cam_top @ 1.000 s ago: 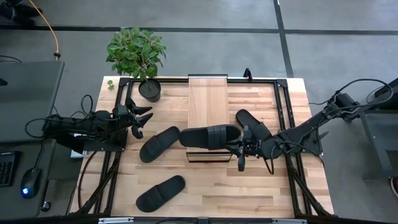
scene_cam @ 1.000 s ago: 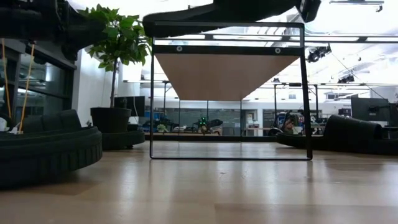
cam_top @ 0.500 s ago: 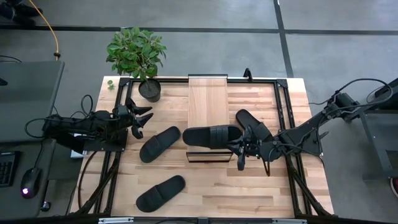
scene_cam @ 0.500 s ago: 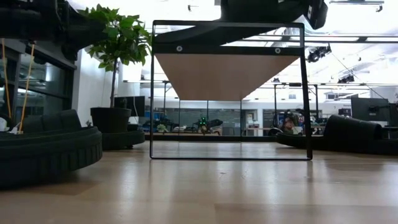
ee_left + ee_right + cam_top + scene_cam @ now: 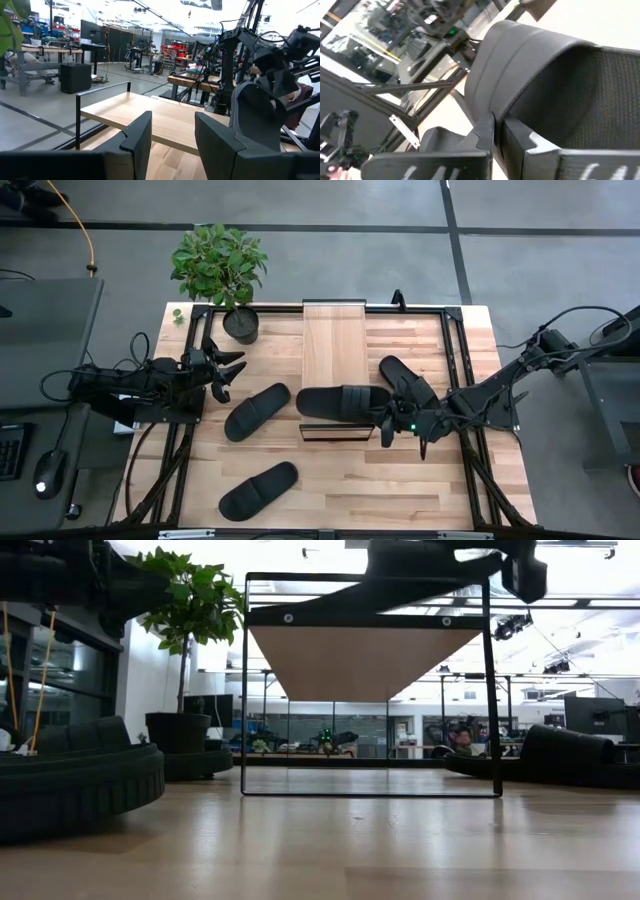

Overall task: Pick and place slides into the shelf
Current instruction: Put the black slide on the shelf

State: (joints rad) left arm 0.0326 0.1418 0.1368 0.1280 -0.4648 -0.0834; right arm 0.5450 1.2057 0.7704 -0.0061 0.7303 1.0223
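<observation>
At frame centre, the right pincer (image 5: 388, 423) gripped a black slide (image 5: 342, 401) by its edge, held over the shelf (image 5: 334, 340). It looked light and flexible, best pinched at the rim. The left pincer (image 5: 222, 370) waited half open at left.

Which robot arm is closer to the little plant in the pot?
The left. Its end effector waits just beside the potted plant. The right end effector is across the shelf, shut on a slide.
</observation>
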